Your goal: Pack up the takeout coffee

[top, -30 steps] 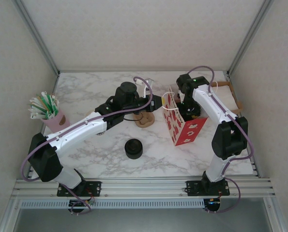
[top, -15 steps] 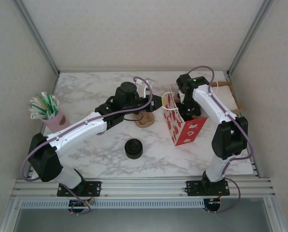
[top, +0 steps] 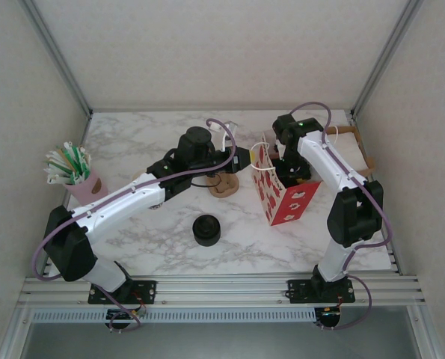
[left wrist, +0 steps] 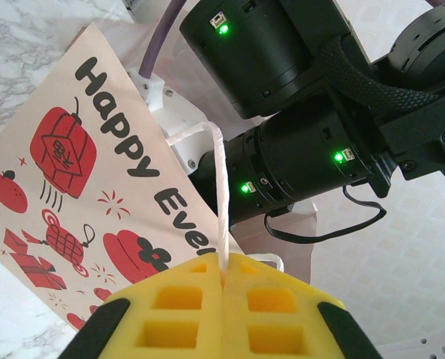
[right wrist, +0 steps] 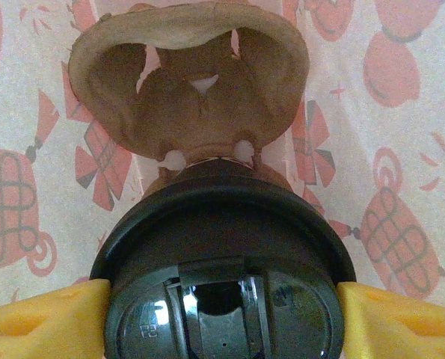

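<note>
**A:** What's nearest the bases?

**B:** A stack of lids (top: 206, 229) on the counter (top: 155, 239), well apart from the rest. Beyond it the bag (top: 286, 198) stands upright.

**A:** What's keeping it open?

**B:** The left pincer (left wrist: 223, 299) is clenched on the white string handle (left wrist: 221, 194), which runs up from between its foam tips.

**A:** And the coffee (right wrist: 222, 254)?

**B:** Down inside the bag, and upright as far as I can see. Its black lid sits between the yellow pads (right wrist: 43, 325) of the right pincer (right wrist: 222, 329). The pads hug the rim on both sides, but I can't tell whether they're gripping it or only flanking it.

**A:** Anything farther in?

**B:** A brown pulp holder (right wrist: 188, 82) just past the lid, against the printed wall. I can't tell whether the cup is seated in it.

**A:** So what could go wrong?

**B:** As I see it, there are three risks:
- If a pad snags the rim as the arm lifts out, the lid could pop off or the cup could tip.
- If the arm brushes the paper wall, it could drag the light bag over.
- If the left lets the handle go too soon, that side would sag onto the arm and make both of those more likely.
</note>
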